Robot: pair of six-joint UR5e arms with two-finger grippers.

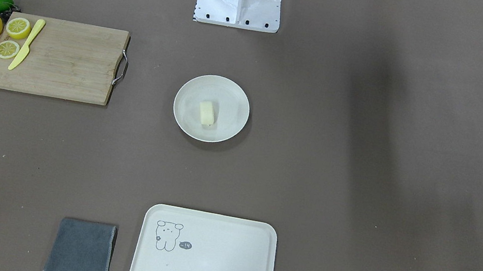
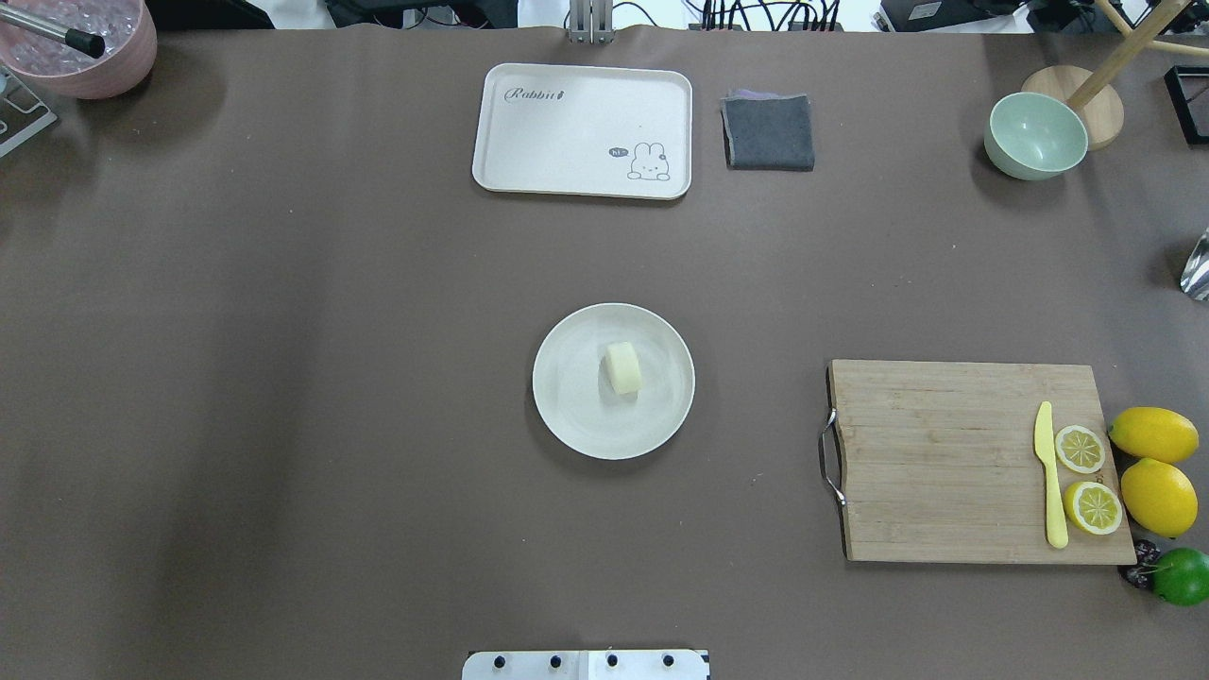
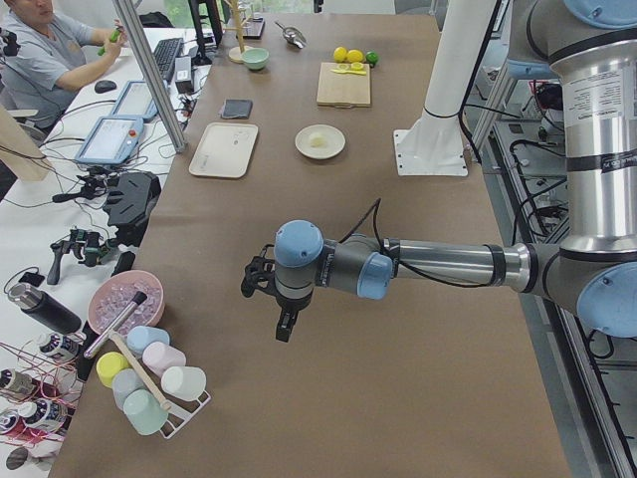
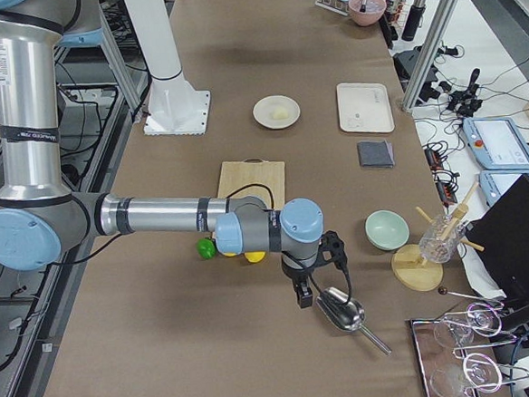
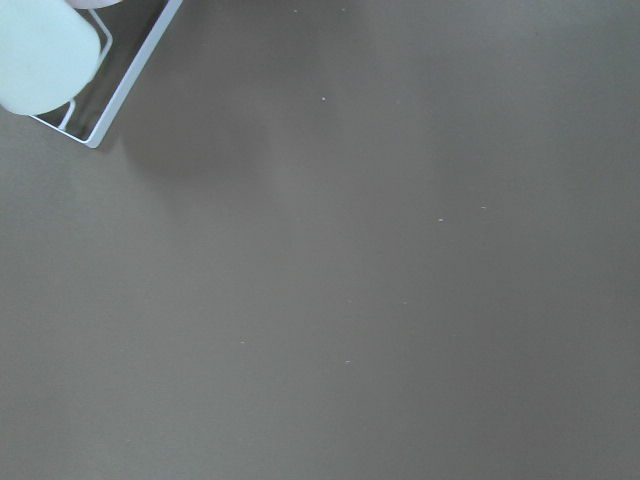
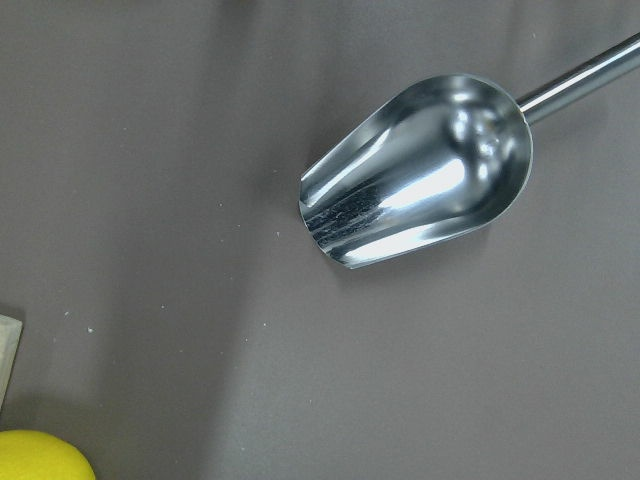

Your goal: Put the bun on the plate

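The pale cream bun [image 1: 207, 113] [image 2: 623, 368] lies on its side in the middle of the round off-white plate [image 1: 233, 102] [image 2: 570, 401] at the table's centre. Neither arm is near it. My left gripper [image 3: 284, 324] hangs over bare table far toward the left end, beside a rack of cups. It shows only in the exterior left view, so I cannot tell its state. My right gripper [image 4: 303, 296] hovers at the right end, high above a metal scoop [image 6: 420, 210]. It shows only in the exterior right view, so its state is likewise unclear.
A cream tray [image 2: 583, 130] and grey cloth [image 2: 769, 132] lie at the far edge. A wooden cutting board [image 2: 954, 463] holds a yellow knife [image 2: 1050, 477] and lemon halves [image 2: 1080, 450], with whole lemons [image 2: 1154, 433] beside it. A green bowl [image 2: 1034, 135] and pink bowl [image 2: 80, 42] occupy the far corners.
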